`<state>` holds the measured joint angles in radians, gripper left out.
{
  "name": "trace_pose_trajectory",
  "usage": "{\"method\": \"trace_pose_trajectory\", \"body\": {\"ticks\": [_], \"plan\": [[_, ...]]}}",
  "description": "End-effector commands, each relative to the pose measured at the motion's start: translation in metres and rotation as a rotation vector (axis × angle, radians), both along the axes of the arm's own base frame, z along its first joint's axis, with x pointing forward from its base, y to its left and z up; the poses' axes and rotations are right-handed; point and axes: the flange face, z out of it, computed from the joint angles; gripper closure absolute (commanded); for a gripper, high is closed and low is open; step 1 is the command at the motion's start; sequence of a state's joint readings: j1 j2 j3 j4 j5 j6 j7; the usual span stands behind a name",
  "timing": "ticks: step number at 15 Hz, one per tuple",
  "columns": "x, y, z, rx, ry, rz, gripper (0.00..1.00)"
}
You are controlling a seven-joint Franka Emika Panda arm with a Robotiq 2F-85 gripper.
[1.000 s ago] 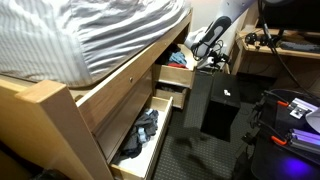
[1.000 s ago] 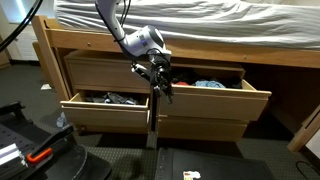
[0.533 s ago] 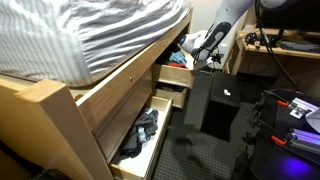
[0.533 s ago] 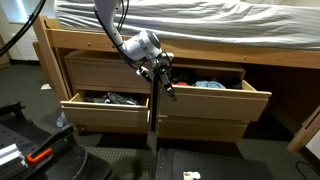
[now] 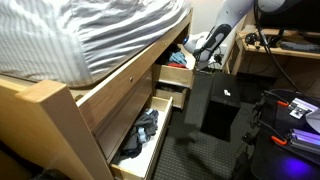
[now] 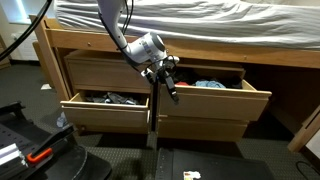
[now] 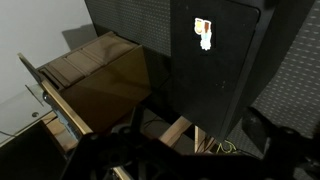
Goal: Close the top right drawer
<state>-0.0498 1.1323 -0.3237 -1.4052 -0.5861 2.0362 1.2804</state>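
Bed frame, top right drawer open

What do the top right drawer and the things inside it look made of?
The top right drawer: probably pale wood or wood veneer, matte, judging by its even light-tan, glare-free plain front. The cloth inside: soft fabric, blue and red, crumpled.
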Motion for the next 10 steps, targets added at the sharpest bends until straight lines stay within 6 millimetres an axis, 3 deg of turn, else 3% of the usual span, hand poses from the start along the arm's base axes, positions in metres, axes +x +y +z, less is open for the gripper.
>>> {"method": "trace_pose_trajectory", "body": {"ticks": [1,5,9,10], "plan": [[-0.009,-0.011,-0.007,0.114,-0.065,-0.073,0.0],[-0.018,-0.03,-0.017,0.221,-0.148,-0.179,0.0],[-0.04,-0.071,-0.022,0.3,-0.234,-0.209,0.0],[-0.021,-0.048,-0.012,0.317,-0.242,-0.185,0.0]]}}
